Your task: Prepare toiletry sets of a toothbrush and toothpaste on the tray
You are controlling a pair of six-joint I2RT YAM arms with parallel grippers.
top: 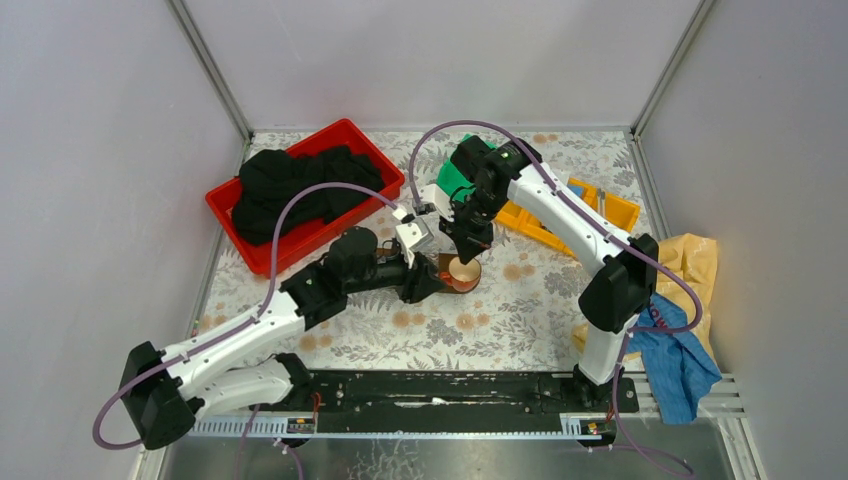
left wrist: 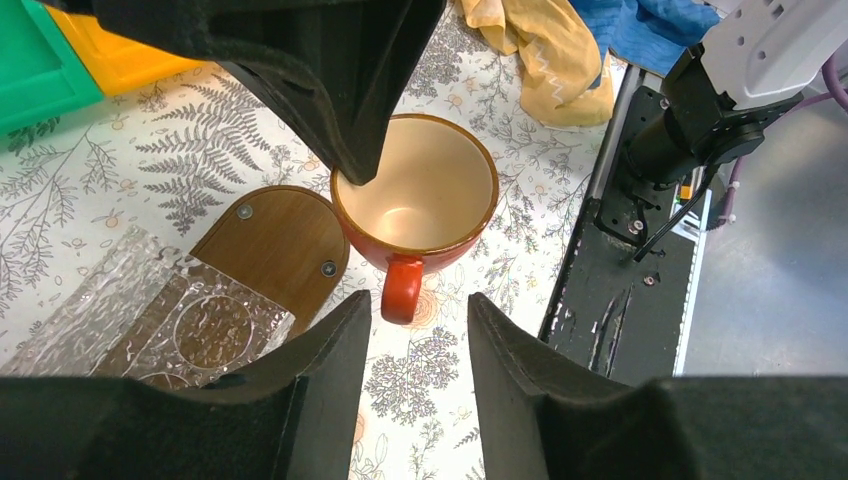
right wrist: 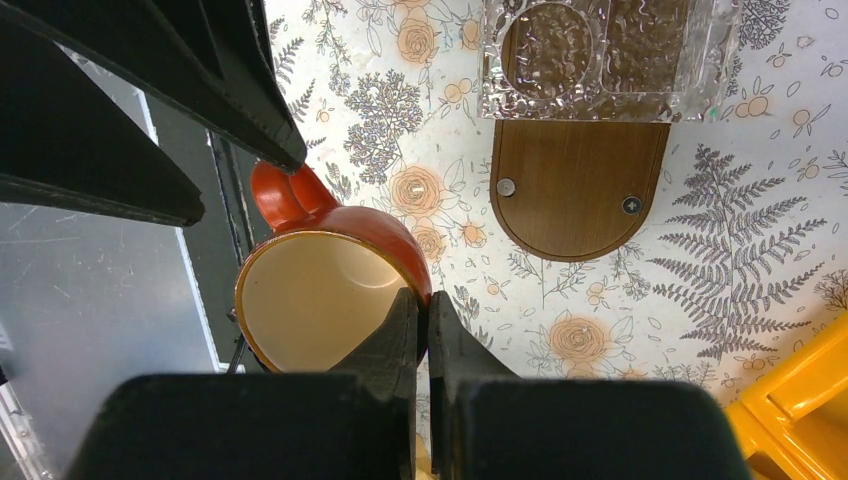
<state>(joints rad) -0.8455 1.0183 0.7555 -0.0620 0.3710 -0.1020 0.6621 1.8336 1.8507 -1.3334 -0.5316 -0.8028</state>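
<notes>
1. Left gripper (left wrist: 418, 318): fingers parted with a clear gap and nothing between them. It sits high over the floral tablecloth (top: 500, 320), aimed at the red cup (left wrist: 415, 195).
2. The cup is held upright in the air by the right gripper, cream inside. Its handle (left wrist: 400, 290) points at the gap between the left fingers and lies just in front of their tips.
3. Right gripper (right wrist: 424, 310): comes down from above with its fingers pressed together and the tips at the cup's rim, on the side away from the handle. One finger lies over the cup's inside and the other outside. The wall is pinched between them.
4. The tray (right wrist: 575, 200): a dark brown wooden board lying flat on the cloth below the raised cup. Only its rounded end shows, with two small screw heads in it.
5. A clear, dimpled plastic holder (right wrist: 600, 60) lies over the tray and covers it up to the rounded end.
6. In the top view the two arms meet mid-table and hide most of the tray.
7. Far left: a red crate (top: 280, 157) holding black cloth (top: 290, 190).
8. Behind the right arm: a green bin (top: 458, 180) and yellow bins (top: 615, 205).
9. Right edge of the table: a yellow cloth (top: 695, 265) with a blue cloth (top: 680, 360) nearer the arm bases.
</notes>
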